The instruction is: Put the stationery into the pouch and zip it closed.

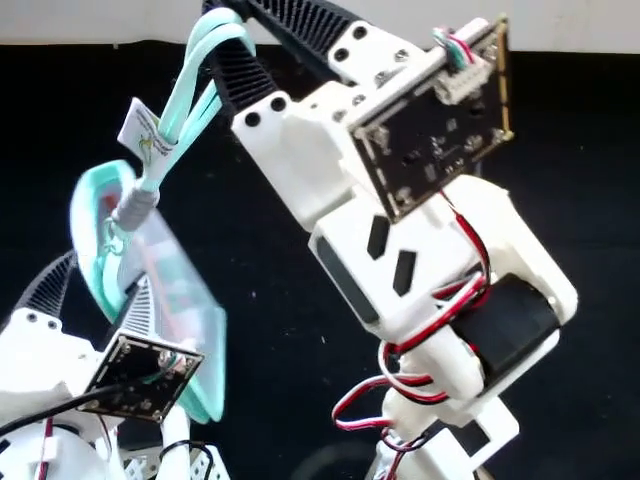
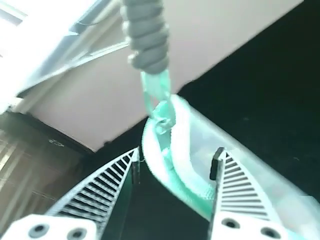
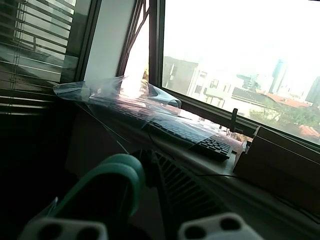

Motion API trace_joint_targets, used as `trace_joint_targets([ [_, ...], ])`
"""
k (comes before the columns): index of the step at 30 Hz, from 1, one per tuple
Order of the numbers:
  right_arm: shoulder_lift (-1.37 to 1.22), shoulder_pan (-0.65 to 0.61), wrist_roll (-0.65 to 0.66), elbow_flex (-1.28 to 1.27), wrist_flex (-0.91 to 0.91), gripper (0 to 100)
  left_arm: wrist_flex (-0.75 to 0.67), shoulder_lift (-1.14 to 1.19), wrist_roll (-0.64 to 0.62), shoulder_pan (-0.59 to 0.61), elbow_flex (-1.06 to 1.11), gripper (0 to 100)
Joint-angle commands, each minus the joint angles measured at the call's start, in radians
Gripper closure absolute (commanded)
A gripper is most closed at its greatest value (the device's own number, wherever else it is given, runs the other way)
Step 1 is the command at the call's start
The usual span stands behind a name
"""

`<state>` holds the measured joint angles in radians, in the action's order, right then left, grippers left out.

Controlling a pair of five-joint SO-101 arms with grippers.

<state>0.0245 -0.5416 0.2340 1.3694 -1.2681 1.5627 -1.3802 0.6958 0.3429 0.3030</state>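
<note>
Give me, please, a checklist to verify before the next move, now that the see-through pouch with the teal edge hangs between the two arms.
1. Translucent teal-edged pouch lifted off the table: ok, it hangs in the air.
2. Teal strap loop held by the right gripper: ok, the pouch hangs from it.
3. Left gripper placed at the pouch rim: ok.
4. Left gripper's hold on the pouch firm: no, the jaws are open.
5. Zip closed: cannot tell, the zip line is not clear in any view.
6. All stationery inside: cannot tell; something reddish shows through the pouch wall in the high view.
</note>
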Motion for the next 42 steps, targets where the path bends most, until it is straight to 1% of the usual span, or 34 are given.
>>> trace_joint_targets([
  [1,0.001,0.002,-0.009,0.035,0.005,99.1,-0.04,-0.002,0.02,0.088,-0.021,74],
  [3,0.001,0.002,-0.009,0.035,0.005,99.1,-0.037,-0.002,0.011,0.147,-0.018,74],
  [8,0.001,0.002,-0.012,0.035,0.005,99.1,-0.029,-0.002,-0.112,0.251,-0.01,74],
  [12,0.001,0.002,-0.014,0.035,0.007,99.1,0.021,-0.002,-0.163,0.302,0.082,74],
  [15,0.001,0.002,-0.014,0.035,0.007,99.1,0.054,-0.004,-0.265,0.357,0.153,74],
  [17,0.001,0.002,-0.014,0.035,0.008,99.1,0.049,-0.004,-0.333,0.401,0.174,74],
  [19,0.001,0.002,-0.014,0.035,0.008,99.1,0.052,-0.004,-0.368,0.427,0.182,74],
  [23,0.001,0.002,-0.014,0.035,0.01,99.1,0.057,-0.004,-0.37,0.394,0.183,74],
  [27,0.001,0.002,-0.014,0.035,0.01,99.1,0.055,-0.004,-0.37,0.314,0.182,74],
  [30,0.001,0.002,-0.014,0.035,0.01,99.1,0.051,-0.004,-0.37,0.283,0.182,74],
  [40,0.001,0.002,-0.009,0.035,0.015,99.1,0.048,-0.004,-0.37,0.278,0.174,74],
  [42,0.001,0.002,-0.009,0.035,0.044,99.1,0.032,-0.004,-0.37,0.278,0.174,74],
])
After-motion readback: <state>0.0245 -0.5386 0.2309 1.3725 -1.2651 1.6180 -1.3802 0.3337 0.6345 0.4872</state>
